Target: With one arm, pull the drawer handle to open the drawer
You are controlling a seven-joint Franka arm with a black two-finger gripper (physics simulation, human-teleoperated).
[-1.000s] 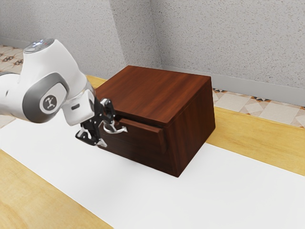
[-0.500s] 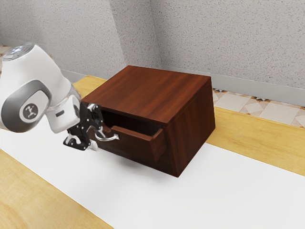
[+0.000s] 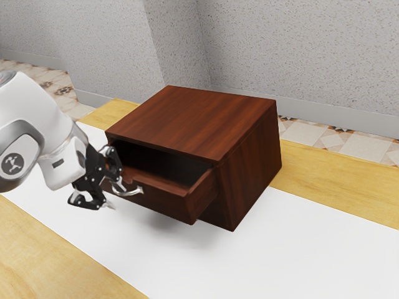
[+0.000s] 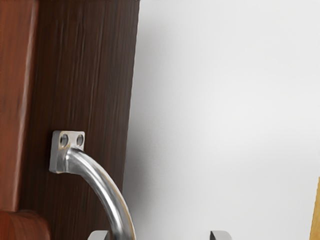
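Observation:
A dark wooden cabinet stands on the white mat. Its single drawer is slid part-way out toward the exterior view's left, leaving a dark gap under the top. A curved silver handle is fixed to the drawer front. My black gripper is at that handle, open, with its fingers standing apart above and below the bar. In the wrist view the handle arcs from its mounting plate down beside one fingertip, and the other fingertip stands well apart from it. The drawer front is close ahead.
The white mat covers a light wooden table, with open room in front of the drawer and to the exterior view's right. Grey walls and a tiled floor lie behind the cabinet.
My hand has drawn back toward the exterior view's left with the handle between its fingers. The drawer has slid further out of the cabinet, from barely ajar to clearly open.

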